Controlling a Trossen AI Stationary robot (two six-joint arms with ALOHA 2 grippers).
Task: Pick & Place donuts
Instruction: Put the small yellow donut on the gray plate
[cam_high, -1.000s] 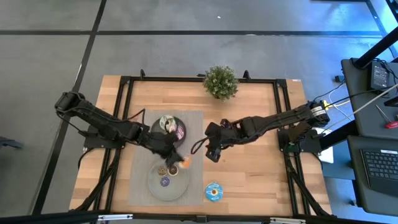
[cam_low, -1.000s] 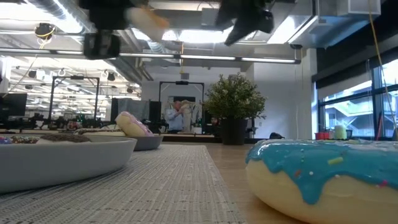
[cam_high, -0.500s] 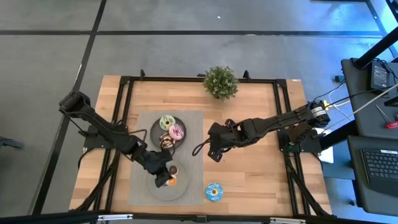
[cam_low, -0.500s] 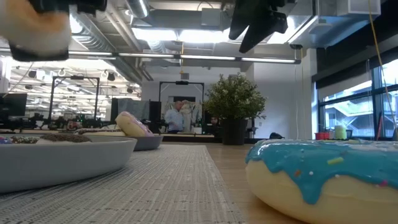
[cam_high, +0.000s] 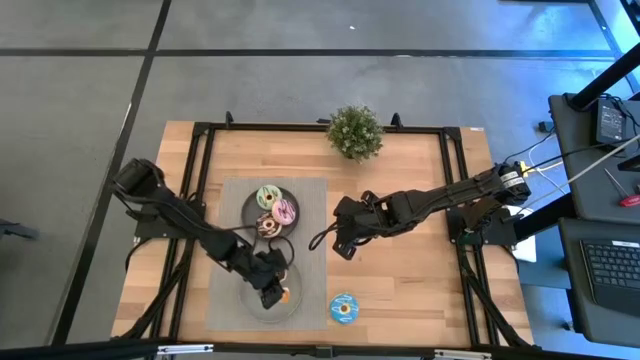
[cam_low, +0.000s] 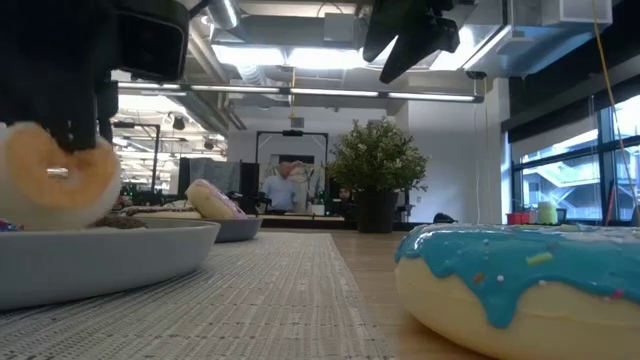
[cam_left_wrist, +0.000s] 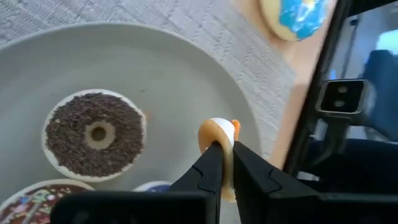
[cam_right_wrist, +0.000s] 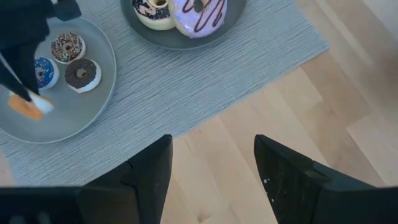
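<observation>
My left gripper (cam_high: 272, 291) is shut on a mini orange donut (cam_left_wrist: 219, 138) low over the near grey plate (cam_high: 252, 305); whether the donut touches the plate I cannot tell. A dark brown mini donut (cam_left_wrist: 94, 134), a sprinkled one (cam_right_wrist: 67, 46) and a purple one (cam_right_wrist: 43, 71) lie flat on that plate. The far plate (cam_high: 250, 208) holds the green (cam_high: 267, 196), pink-striped (cam_high: 285, 211) and chocolate-white (cam_high: 267, 227) donuts. The blue donut (cam_high: 343, 308) lies on the bare wood. My right gripper (cam_high: 338, 248) is open and empty above the mat's right edge. My left gripper pinches the orange donut's ring at its upper edge (cam_left_wrist: 217, 144) between its two fingers, one on each flat face. The fingers come from above, pointing down. The donut hangs on edge below the fingers (cam_low: 60, 185), low over the near plate's right part.
A grey woven mat (cam_high: 315, 200) lies under both plates. A small potted plant (cam_high: 354, 131) stands at the table's far edge. Bare wood (cam_high: 410, 280) lies on the table's right half. A person (cam_low: 285, 188) shows far off in the room beyond.
My left gripper has carried the orange donut from between the two plates toward the table's near edge and down, until it hangs low over the near plate.
</observation>
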